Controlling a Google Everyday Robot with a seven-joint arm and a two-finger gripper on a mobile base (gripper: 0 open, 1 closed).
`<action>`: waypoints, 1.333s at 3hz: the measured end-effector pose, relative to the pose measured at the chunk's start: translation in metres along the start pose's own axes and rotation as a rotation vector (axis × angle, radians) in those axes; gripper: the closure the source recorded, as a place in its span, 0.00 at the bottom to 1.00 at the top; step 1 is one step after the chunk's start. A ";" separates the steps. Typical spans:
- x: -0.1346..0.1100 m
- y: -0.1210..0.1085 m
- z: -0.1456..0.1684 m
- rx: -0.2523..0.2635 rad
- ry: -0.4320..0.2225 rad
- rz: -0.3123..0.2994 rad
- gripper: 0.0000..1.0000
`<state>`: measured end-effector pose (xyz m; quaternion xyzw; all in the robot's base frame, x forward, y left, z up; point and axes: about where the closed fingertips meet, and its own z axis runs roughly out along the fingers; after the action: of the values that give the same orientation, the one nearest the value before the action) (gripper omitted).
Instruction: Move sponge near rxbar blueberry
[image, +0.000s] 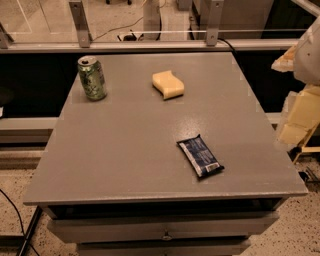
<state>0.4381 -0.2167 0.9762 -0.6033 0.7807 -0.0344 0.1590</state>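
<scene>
The sponge (168, 84) is a pale yellow foam block with wavy sides. It lies on the grey table (125, 145), at the back and a little right of the middle. The rxbar blueberry (200, 156) is a flat dark navy wrapper with white print. It lies at the front right, set diagonally, well apart from the sponge. My gripper (300, 117) shows as cream-yellow parts at the right edge of the view, off the table's right side and partly cut off. It holds nothing that I can see.
A green soda can (92, 77) stands upright at the back left of the table. A metal rail with glass panels (80, 22) runs behind the table. Drawers (165, 230) sit under the front edge. A black cable (15, 220) lies on the floor at the left.
</scene>
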 end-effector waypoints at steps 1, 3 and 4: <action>0.000 0.000 0.000 0.000 0.000 0.000 0.00; -0.141 -0.055 0.070 0.041 -0.292 -0.063 0.00; -0.215 -0.082 0.104 0.081 -0.421 -0.057 0.00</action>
<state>0.5927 -0.0194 0.9421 -0.6119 0.7110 0.0566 0.3418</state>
